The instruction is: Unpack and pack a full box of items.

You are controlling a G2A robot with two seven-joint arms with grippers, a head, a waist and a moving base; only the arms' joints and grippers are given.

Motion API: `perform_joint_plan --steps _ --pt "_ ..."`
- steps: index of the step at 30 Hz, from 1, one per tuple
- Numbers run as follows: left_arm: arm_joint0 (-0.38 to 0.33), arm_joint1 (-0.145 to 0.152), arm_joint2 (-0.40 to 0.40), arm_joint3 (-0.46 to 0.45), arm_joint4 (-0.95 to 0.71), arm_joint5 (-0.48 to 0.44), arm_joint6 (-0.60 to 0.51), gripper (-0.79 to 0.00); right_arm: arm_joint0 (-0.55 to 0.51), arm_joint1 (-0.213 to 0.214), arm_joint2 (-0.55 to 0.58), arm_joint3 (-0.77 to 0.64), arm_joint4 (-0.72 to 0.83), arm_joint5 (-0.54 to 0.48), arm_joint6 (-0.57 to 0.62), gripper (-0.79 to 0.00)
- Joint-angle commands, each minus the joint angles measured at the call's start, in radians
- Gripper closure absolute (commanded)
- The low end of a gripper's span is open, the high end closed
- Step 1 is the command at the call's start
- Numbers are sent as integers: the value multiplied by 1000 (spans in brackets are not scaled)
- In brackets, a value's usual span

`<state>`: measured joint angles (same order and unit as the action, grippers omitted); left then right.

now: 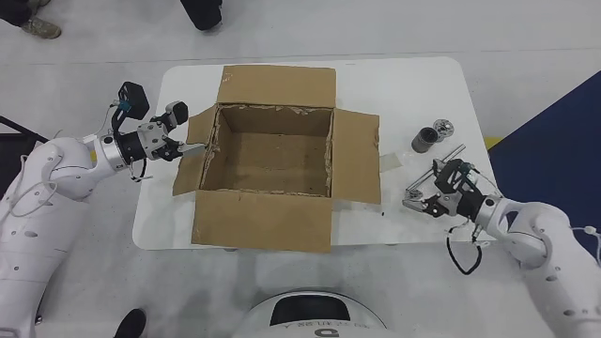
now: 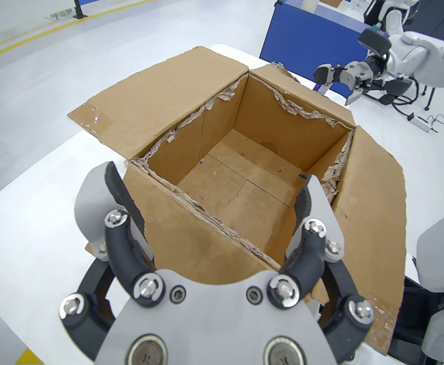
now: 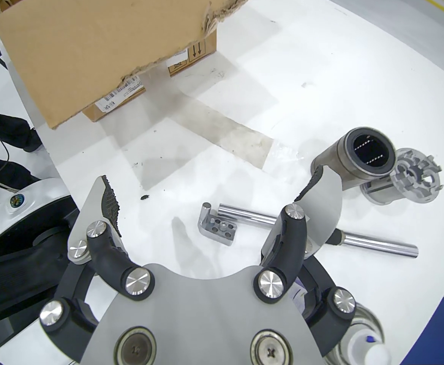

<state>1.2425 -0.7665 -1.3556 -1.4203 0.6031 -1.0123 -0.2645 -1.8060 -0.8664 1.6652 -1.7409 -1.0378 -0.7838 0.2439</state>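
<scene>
An open cardboard box [image 1: 272,150] stands mid-table with all its flaps folded out; its inside [image 2: 237,188] is bare. My left gripper [image 1: 188,147] is at the box's left side, open, and its fingers [image 2: 111,188] hover at the left flap, outside the wall. To the right of the box lie a dark cylindrical bearing [image 3: 358,157], a flanged metal part [image 3: 415,180] and a steel rod [image 3: 377,243] with a small block [image 3: 218,226] at its end. My right gripper [image 3: 214,188] hovers open just above the rod [image 1: 427,174], holding nothing.
The white table [image 1: 423,84] has free room behind the parts and along its right edge. A strip of clear tape [image 1: 390,161] lies beside the box's right flap [image 3: 104,32]. A white-capped container [image 3: 362,340] sits close under the right wrist.
</scene>
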Motion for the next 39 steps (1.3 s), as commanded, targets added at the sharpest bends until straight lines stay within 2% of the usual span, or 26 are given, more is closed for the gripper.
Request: perform_joint_plan --steps 1,7,9,14,15,16,17,18,22,23,25,29,35,39 --pt "0 0 0 0 0 0 0 -785 -7 -1 -5 7 -6 22 7 -785" --pt "0 0 0 0 0 0 0 -785 17 -8 -58 57 -7 76 51 -785" --pt "0 0 0 0 0 0 0 -785 32 -12 -73 74 -24 136 66 -785" --pt "0 0 0 0 0 0 0 -785 43 -17 -102 95 -54 176 55 -785" --pt "0 0 0 0 0 0 0 -785 43 -18 -103 98 -55 177 50 -763" --pt "0 0 0 0 0 0 0 -785 43 -18 -104 102 -57 177 48 -693" --pt "0 0 0 0 0 0 0 -785 44 -19 -108 105 -60 177 49 -680" --pt "0 0 0 0 0 0 0 -785 46 -19 -112 106 -64 177 51 -628" --pt "0 0 0 0 0 0 0 -785 50 -22 -130 111 -86 190 54 -536" --pt "0 0 0 0 0 0 0 -785 51 -23 -134 110 -96 197 53 -449" --pt "0 0 0 0 0 0 0 -785 49 -25 -142 105 -134 233 46 -397" --pt "0 0 0 0 0 0 0 -785 32 -31 -165 91 -194 312 23 -382" --pt "0 0 0 0 0 0 0 -785 13 -34 -173 82 -236 348 7 -372" --pt "0 0 0 0 0 0 0 -785 -35 -34 -138 41 -251 375 -82 -339"
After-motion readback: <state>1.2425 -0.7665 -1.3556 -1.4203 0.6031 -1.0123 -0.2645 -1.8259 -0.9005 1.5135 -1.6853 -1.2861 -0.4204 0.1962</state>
